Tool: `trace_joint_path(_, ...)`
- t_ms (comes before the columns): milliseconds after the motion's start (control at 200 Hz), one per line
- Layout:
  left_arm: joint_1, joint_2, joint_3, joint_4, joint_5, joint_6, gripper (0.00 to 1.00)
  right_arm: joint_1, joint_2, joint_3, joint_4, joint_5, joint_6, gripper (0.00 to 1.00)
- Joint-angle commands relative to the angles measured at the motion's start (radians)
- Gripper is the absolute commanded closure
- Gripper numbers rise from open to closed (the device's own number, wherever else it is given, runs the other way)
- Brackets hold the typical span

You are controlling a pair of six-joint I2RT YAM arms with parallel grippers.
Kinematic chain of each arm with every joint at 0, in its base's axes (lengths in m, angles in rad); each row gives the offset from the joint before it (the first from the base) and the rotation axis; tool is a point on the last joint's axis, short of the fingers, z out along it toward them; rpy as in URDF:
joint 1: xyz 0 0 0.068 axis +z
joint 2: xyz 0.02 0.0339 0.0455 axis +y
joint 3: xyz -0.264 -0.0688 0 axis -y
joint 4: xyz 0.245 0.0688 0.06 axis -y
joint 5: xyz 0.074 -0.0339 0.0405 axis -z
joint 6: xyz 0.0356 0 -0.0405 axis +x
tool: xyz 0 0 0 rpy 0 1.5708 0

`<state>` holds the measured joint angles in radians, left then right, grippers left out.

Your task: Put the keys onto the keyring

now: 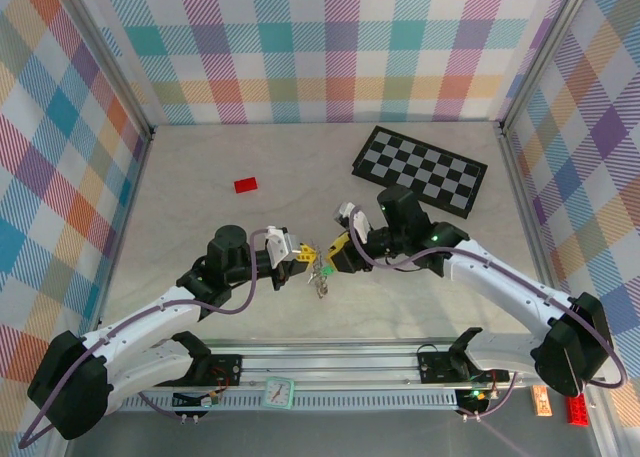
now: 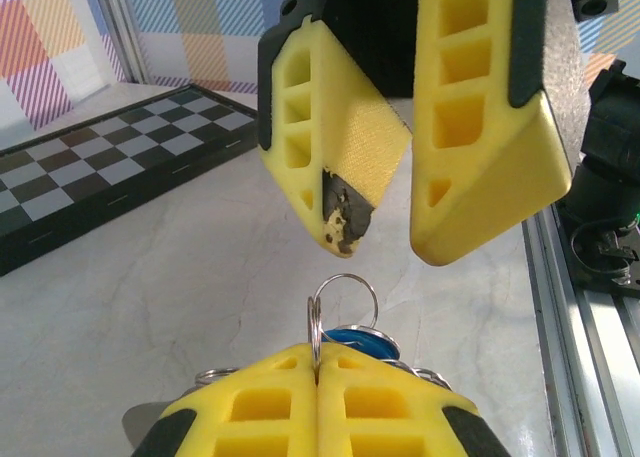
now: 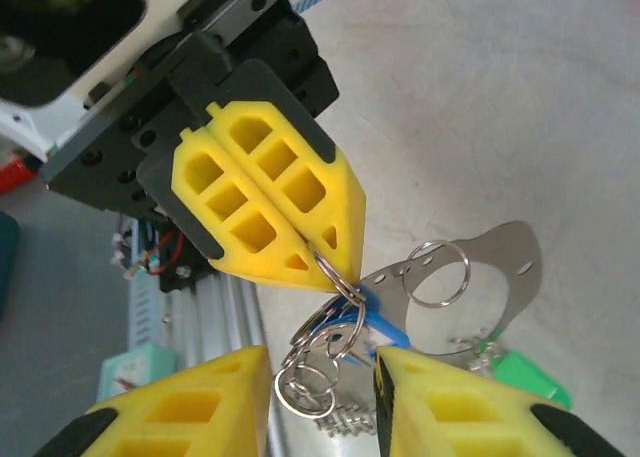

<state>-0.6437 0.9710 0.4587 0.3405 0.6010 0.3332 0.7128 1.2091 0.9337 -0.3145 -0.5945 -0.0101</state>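
Observation:
My left gripper [image 2: 318, 359] is shut on a silvery split ring of the keyring [image 2: 322, 317], which stands upright out of its closed tips. Behind the ring sits the blue key head [image 2: 356, 341]. In the right wrist view the left gripper [image 3: 335, 270] pinches that ring, and several linked rings [image 3: 320, 377] hang from it with the blue key [image 3: 388, 324]. A flat silvery plate [image 3: 500, 267] and the green key head [image 3: 527, 377] hang in the bunch too. My right gripper [image 3: 322, 357] is open just short of the hanging bunch, gripping nothing. From above, both grippers [image 1: 303, 257] [image 1: 336, 252] meet over the bunch [image 1: 320, 275].
A black-and-grey checkerboard [image 1: 420, 172] lies at the back right and a flat red block [image 1: 245, 185] at the back left. The metal rail [image 1: 330, 362] with the arm bases runs along the near edge. Patterned walls close in three sides.

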Motion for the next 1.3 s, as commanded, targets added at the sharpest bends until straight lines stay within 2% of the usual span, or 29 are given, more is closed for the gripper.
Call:
trace_joint_path(0,-0.006,-0.012,-0.012,0.065,0.002,-0.008,1.00,0.004,0.023,0.067,-0.061,-0.007,0.177,0.69)
trace_joint_path(490,-0.007,-0.014,-0.011,0.062,-0.001,-0.006,1.00,0.004,0.078,0.084,-0.054,-0.014,0.228,0.76)
trace_joint_path(760,-0.007,-0.017,-0.015,0.069,-0.006,-0.003,1.00,0.004,0.100,0.097,-0.052,-0.025,0.211,0.92)
trace_joint_path(1005,-0.007,-0.018,-0.023,0.103,0.005,-0.008,1.00,-0.006,0.132,0.072,-0.039,-0.033,0.205,0.99)
trace_joint_path(1185,-0.008,-0.013,-0.025,0.118,0.009,-0.009,1.00,-0.007,0.173,0.076,-0.010,-0.069,0.219,1.00)
trace_joint_path(1295,-0.008,-0.011,-0.023,0.113,0.004,-0.005,1.00,-0.009,0.180,0.087,-0.008,-0.079,0.220,0.96)
